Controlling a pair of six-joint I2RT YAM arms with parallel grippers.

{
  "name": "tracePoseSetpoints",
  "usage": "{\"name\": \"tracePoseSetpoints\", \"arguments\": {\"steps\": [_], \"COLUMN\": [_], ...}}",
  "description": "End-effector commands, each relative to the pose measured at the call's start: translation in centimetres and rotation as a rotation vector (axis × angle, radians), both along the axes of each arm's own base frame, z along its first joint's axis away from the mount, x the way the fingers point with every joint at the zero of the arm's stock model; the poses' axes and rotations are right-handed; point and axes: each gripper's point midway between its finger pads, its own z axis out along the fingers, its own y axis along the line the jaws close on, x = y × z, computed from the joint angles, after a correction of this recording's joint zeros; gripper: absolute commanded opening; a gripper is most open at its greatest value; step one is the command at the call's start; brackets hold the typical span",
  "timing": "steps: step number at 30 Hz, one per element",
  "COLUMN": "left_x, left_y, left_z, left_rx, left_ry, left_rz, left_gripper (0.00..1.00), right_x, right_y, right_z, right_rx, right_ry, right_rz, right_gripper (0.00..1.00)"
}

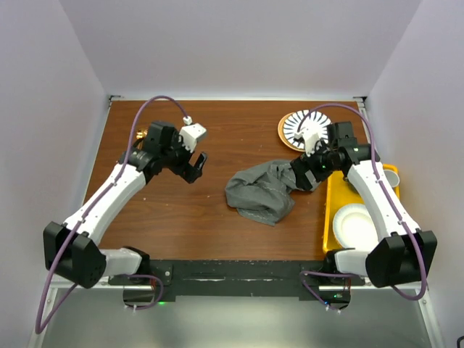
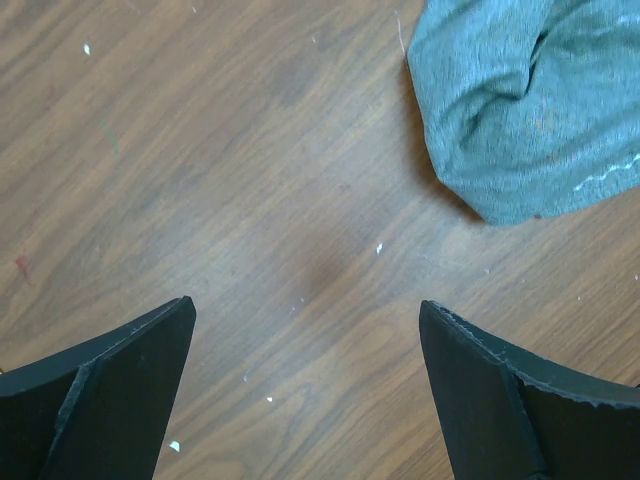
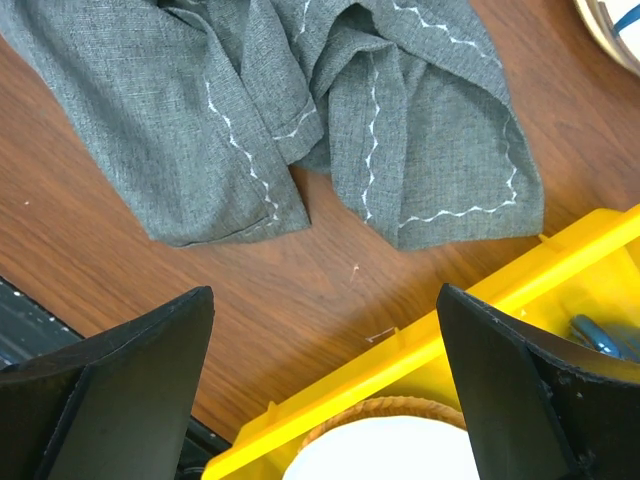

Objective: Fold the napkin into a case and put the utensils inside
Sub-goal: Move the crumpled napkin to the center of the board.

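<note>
Wooden table (image 1: 217, 134): napkin (image 3: 250, 110) beside right claw (image 3: 322, 295)

I worked over a brown wood-grain table (image 1: 217, 138), its top flecked with small white specks (image 2: 379, 248). Plain pale walls boxed it in: the back wall (image 1: 239, 43) at 12 o'clock, one side wall (image 1: 43, 109) at 9, the other side wall (image 1: 428, 87) at 3. A black strip (image 1: 232, 275) ran along the table's edge at 6. The light was soft and even.
</note>
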Motion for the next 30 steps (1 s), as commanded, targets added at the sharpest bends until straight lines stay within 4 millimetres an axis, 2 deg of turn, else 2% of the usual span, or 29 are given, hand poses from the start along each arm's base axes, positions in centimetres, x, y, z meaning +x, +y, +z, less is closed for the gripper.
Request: {"name": "tracePoseSetpoints", "arguments": {"steps": [1, 3, 5, 7, 11, 12, 16, 18, 21, 23, 24, 26, 27, 28, 29, 30], "left_x": [2.9, 3.6, 3.8, 1.6, -0.8, -0.8, -2.4, -3.3, -3.9, -4.2, -4.1, -4.5, -4.6, -5.0, -5.3, -4.5], "left_y": [-2.3, -3.5, -5.7, -9.3, -14.6, -14.9, -18.8, -20.2, -21.0, -21.0, -20.8, -20.0, -19.6, -18.7, -17.7, -16.3], "left_z": [4.2, 4.2, 3.0, 1.6, -1.1, -2.0, -4.4, -5.9, -8.0, -9.8, -10.4, -11.7, -11.8, -11.2, -11.0, -10.2], "left_rx": [-0.070, -0.101, -0.099, -0.067, -0.038, -0.012, -0.006, -0.006, 0.021, 0.042, 0.059, 0.097, 0.122, 0.139, 0.154, 0.151], "left_ry": [-0.082, -0.081, -0.093, -0.082, -0.078, -0.091, -0.105, -0.076, -0.063, -0.026, -0.021, 0.013, 0.005, 0.004, 0.001, -0.022], "left_rz": [-0.038, -0.074, -0.127, -0.299, -0.481, -0.478, -0.566, -0.600, -0.613, -0.622, -0.624, -0.633, -0.657, -0.670, -0.680, -0.688], "left_gripper": [1.00, 1.00, 1.00, 1.00, 1.00, 1.00, 1.00, 1.00, 0.98, 0.83, 0.64, 0.46, 0.27, 0.15, 0.04, 0.00], "right_x": [1.2, 1.3, 1.1, 0.6, -0.5, -0.7, -1.9, -2.4, -2.5, -2.4, -2.3, -2.1, -2.0, -2.0, -1.9, -1.8], "right_y": [-0.8, -0.9, -1.1, -1.0, -1.5, -1.8, -3.6, -3.6, -3.6, -3.6, -3.6, -3.6, -3.6, -3.6, -3.6, -3.6], "right_z": [0.1, -0.1, -0.1, -0.3, -1.3, -1.5, -2.6, -2.9, -2.9, -3.0, -3.1, -3.4, -3.5, -3.6, -3.7, -3.8], "right_rx": [-0.062, -0.077, -0.084, -0.078, -0.088, -0.085, -0.028, -0.013, -0.014, -0.013, -0.015, -0.013, -0.013, -0.013, -0.014, -0.014], "right_ry": [-0.037, -0.018, 0.005, 0.035, 0.097, 0.103, 0.197, 0.222, 0.211, 0.213, 0.215, 0.217, 0.222, 0.221, 0.222, 0.222], "right_rz": [0.019, 0.042, 0.025, 0.020, -0.001, -0.014, -0.101, -0.102, -0.101, -0.103, -0.103, -0.099, -0.097, -0.093, -0.093, -0.091], "right_gripper": [0.98, 0.98, 0.98, 0.98, 0.98, 0.98, 0.98, 0.98, 0.98, 0.98, 0.98, 0.98, 0.98, 0.98, 0.98, 0.98]}}
